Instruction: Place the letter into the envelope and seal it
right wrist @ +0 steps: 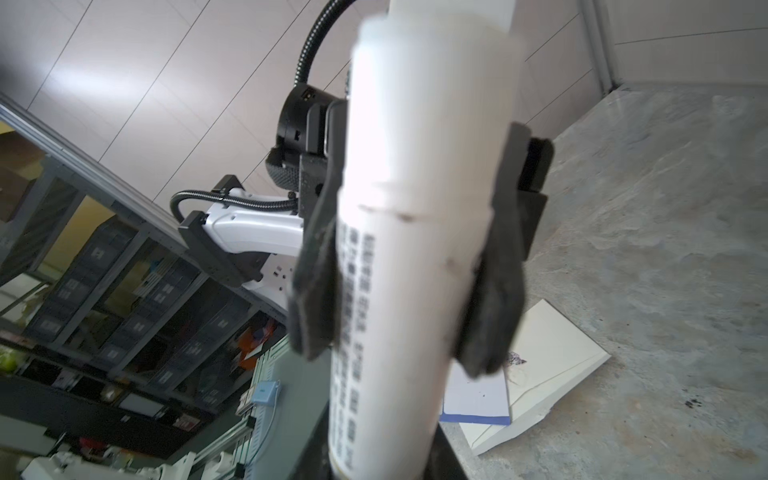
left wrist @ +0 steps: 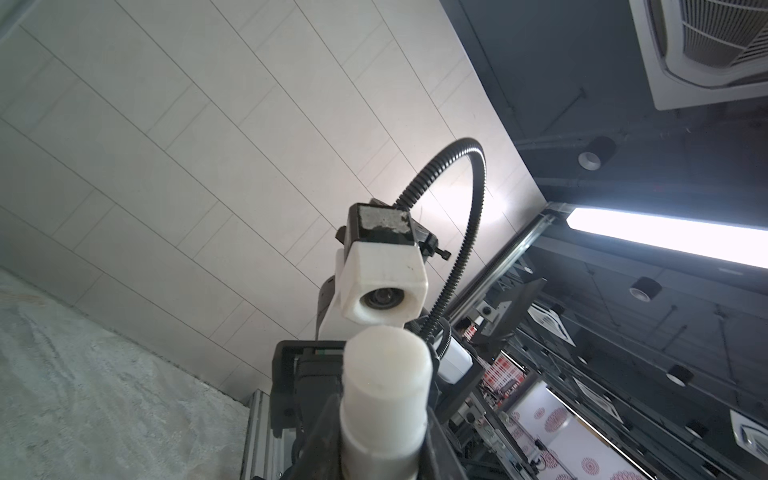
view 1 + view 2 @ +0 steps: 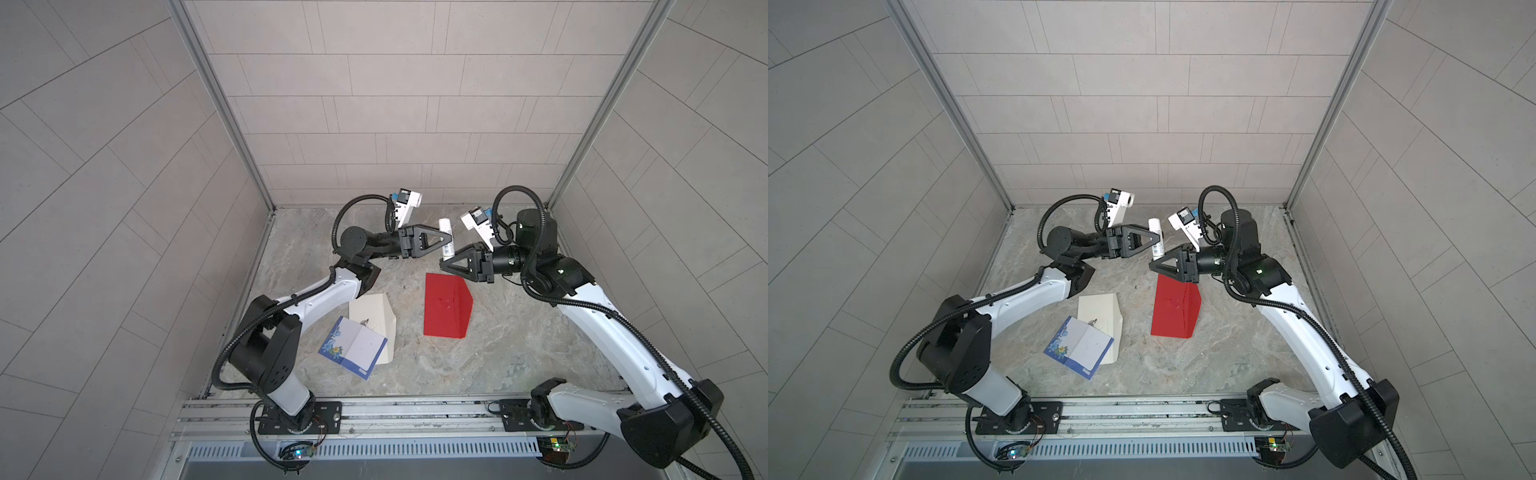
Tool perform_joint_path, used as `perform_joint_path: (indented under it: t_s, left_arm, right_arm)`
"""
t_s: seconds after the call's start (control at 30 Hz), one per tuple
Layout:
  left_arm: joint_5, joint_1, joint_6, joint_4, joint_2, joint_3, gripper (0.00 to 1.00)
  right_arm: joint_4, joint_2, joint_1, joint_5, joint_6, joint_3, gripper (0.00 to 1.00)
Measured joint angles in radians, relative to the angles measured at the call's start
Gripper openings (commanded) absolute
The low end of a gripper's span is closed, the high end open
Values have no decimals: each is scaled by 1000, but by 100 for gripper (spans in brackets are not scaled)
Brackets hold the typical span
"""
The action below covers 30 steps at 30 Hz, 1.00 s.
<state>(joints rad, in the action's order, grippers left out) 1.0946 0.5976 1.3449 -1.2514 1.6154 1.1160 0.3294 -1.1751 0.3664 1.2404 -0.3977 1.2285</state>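
Observation:
A white glue stick [image 3: 445, 237] [image 3: 1156, 239] is held in the air over the back of the table by both grippers. My left gripper [image 3: 449, 237] [image 3: 1159, 237] is shut on its upper half; its dark fingers [image 1: 315, 291] clamp the tube [image 1: 415, 232]. My right gripper [image 3: 444, 262] [image 3: 1153, 264] is shut on the printed lower end. The tube's blank top end [image 2: 386, 374] faces the left wrist camera. A red envelope [image 3: 446, 305] [image 3: 1175, 309] lies flat below them. A blue-edged letter [image 3: 353, 347] [image 3: 1079, 347] [image 1: 473, 395] rests on a cream envelope [image 3: 376, 318] [image 3: 1102, 309] [image 1: 557, 357].
Grey tiled walls close in the marble table [image 3: 519, 345] on three sides. A metal rail [image 3: 395, 409] with both arm bases runs along the front edge. The left arm's elbow [image 3: 266, 345] hangs over the table's left front, close to the letter.

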Motion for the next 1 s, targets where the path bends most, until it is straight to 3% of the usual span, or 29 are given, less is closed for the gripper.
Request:
perform_joint_path:
  t_s: [0.1,0.27,0.33,0.43,0.5,0.6,0.7,0.87,1.0]
  left_arm:
    - [36,11,13,-39,0,11,0]
    - [52,14,13,-38,3,12,0]
    - [61,14,-5,-1,5,12,0]
    - [42,13,-127,159,-7,12,0]
    - [-24,11,-290,380,-40,13,0]
    - [-197,8,-499,687,-94,32,0]
    - [-404,1,-618,864,-138,46,0]
    - [-652,-4,-603,903,-146,30,0]
    - [-756,-8,-501,809,-116,-23,0]
  right_arm:
    - [135,-16,5,32,106,65,2]
    - [249,-24,10,-18,182,111,46]
    - [257,-18,9,-82,198,119,55]
    - [262,16,-1,-207,204,113,67]
    - [259,53,-4,-300,199,91,80]
    - [254,105,-8,-430,185,54,81]
    - [219,146,-24,-580,150,-5,81]
    - [97,205,-62,-813,29,-167,81]
    - [-13,233,-75,-915,-89,-283,81]
